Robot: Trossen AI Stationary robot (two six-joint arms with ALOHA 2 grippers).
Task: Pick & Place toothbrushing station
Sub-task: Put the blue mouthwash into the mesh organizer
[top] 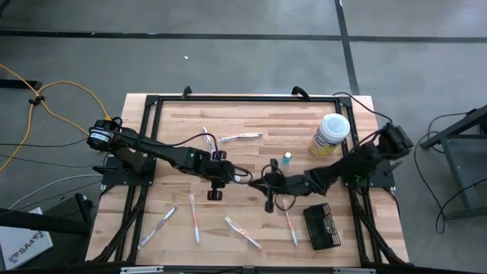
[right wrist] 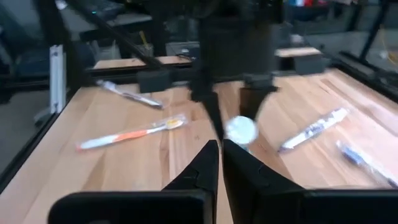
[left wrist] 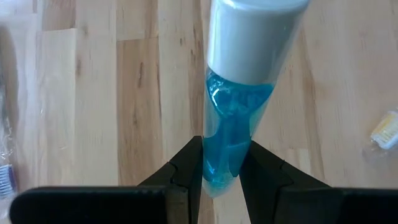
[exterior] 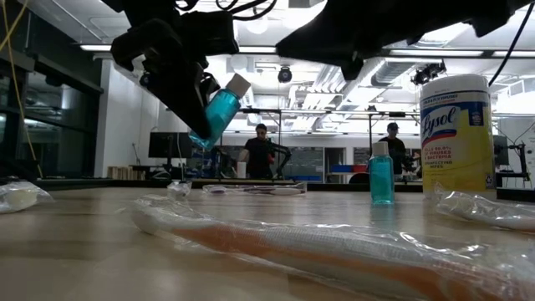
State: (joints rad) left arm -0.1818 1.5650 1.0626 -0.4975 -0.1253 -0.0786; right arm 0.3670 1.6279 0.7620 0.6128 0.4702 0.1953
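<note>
Left pincer [left wrist: 221, 165] clamps a small blue-liquid bottle [left wrist: 239, 124] mid-surface, lifted and tilted. Right pincer [right wrist: 220, 155] empty, fingers nearly touching, just beside it. Black wire-mesh basket [top: 321, 226] sits on the surface's [top: 251, 156] front right, apart from both pincers.

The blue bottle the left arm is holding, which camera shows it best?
The left wrist view: the blue bottle fills it, pinched between the left gripper fingers. The low view shows it tilted above the table; the high view barely shows it, the right wrist view only a blurred cap.
</note>
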